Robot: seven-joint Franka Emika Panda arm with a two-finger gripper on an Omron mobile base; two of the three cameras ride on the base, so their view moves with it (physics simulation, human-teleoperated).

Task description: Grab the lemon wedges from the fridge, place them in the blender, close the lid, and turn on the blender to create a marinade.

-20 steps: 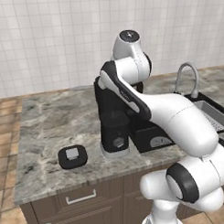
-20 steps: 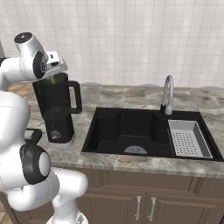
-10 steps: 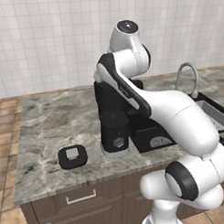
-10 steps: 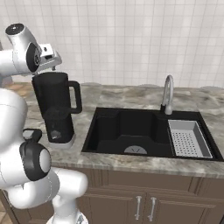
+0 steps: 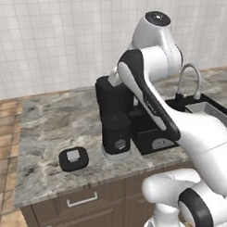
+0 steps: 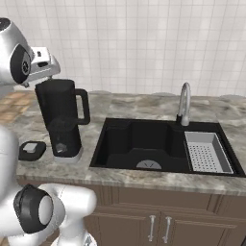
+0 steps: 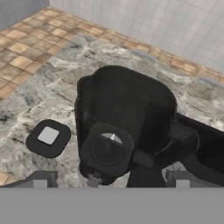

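The claw (image 7: 110, 180) hangs just above the open blender (image 5: 116, 117), fingers spread wide with nothing between them. The jar is dark and I cannot tell whether any lemon wedges lie inside. Judging by the empty claw over an open jar, the lid (image 5: 74, 158) comes next.

To do that well, lift clear of the jar's rim before swinging sideways, so the fingers do not knock the jar. Come down on the lid from straight above and pinch it by the small cap, not across two flat edges. It is thin and lies flat on the surface (image 5: 46, 127), so the fingertips need to reach almost to its flat top. Carry it level and square it with the jar mouth before lowering.

The lid lies well below the claw, off to the side away from the sink (image 6: 144, 144), near the blender's foot but apart from it. It is a flat black rounded square with a light grey square cap in its middle, cap side up
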